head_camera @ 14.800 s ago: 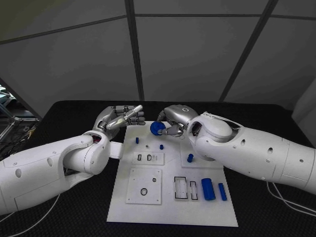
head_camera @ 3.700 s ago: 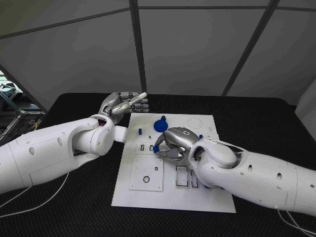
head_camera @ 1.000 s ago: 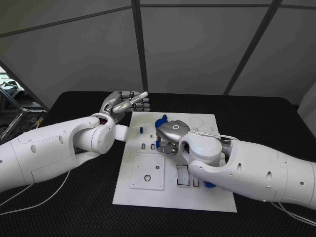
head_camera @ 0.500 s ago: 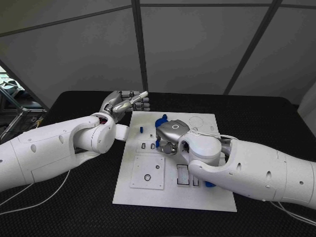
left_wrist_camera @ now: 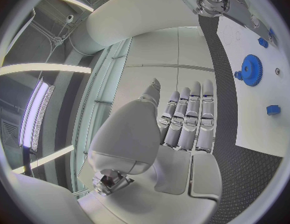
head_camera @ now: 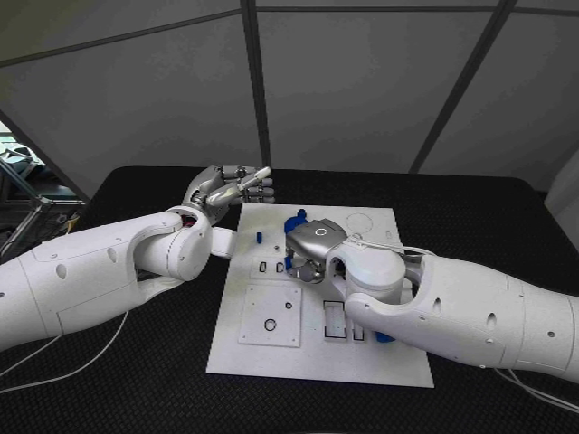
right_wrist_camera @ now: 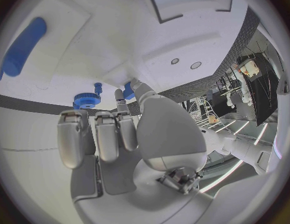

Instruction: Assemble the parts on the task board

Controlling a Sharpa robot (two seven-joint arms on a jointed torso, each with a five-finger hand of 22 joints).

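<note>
The white task board [head_camera: 270, 362] lies in the middle of the black table. My right hand [head_camera: 309, 249] hovers low over its middle with fingers curled down; thumb and a finger pinch a small blue part [right_wrist_camera: 128, 90] just above the board. A blue gear [head_camera: 294, 226] lies on the board's far part, just beyond that hand, and shows again as the gear [right_wrist_camera: 89, 99] past the fingers. A small blue peg [head_camera: 254, 237] stands left of the gear. My left hand [head_camera: 231, 188] is raised off the board's far left corner, fingers stretched out, holding nothing.
A long blue cylinder [right_wrist_camera: 20, 47] lies on the board, mostly under my right forearm in the head view. Small rectangular slots [head_camera: 263, 268] sit left of the right hand, larger ones [head_camera: 336, 321] nearer me. A metal stand [head_camera: 15, 194] is at the table's left.
Since the earliest frame the blue gear has left my right hand and lies on the board, and that hand has come down to the board's middle. Over the last second nothing has moved.
</note>
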